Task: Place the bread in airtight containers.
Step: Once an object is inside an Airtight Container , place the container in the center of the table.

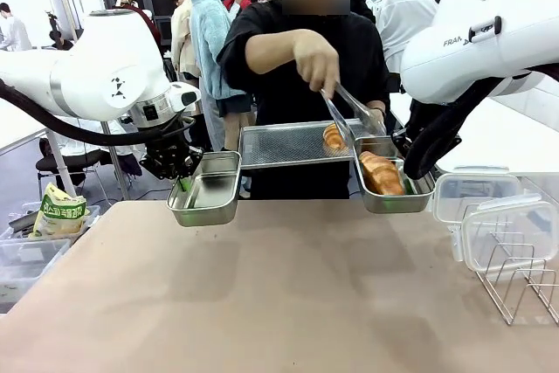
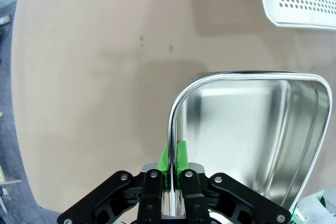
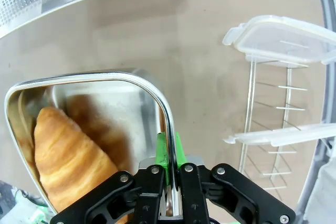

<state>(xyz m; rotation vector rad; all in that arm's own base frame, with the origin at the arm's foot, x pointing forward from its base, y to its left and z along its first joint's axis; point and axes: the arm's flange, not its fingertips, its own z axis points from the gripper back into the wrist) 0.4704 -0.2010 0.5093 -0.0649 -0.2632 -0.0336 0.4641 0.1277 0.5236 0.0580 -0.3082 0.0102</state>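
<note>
My left gripper (image 1: 184,183) (image 2: 172,169) is shut on the rim of an empty steel container (image 1: 206,189) (image 2: 252,129), held above the table at the left. My right gripper (image 1: 407,183) (image 3: 169,169) is shut on the rim of a second steel container (image 1: 390,201) (image 3: 152,95) that holds a golden croissant roll (image 1: 381,172) (image 3: 68,156). Across the table a person's hand (image 1: 316,58) works metal tongs (image 1: 345,111) over another roll (image 1: 334,136) lying on the perforated tray (image 1: 279,144).
Two clear plastic lids (image 1: 467,191) (image 1: 509,231) lean on a wire rack (image 1: 520,281) at the right; they also show in the right wrist view (image 3: 283,40). A bag (image 1: 59,213) and bins sit off the table's left edge. The tan tabletop (image 1: 262,294) stretches in front.
</note>
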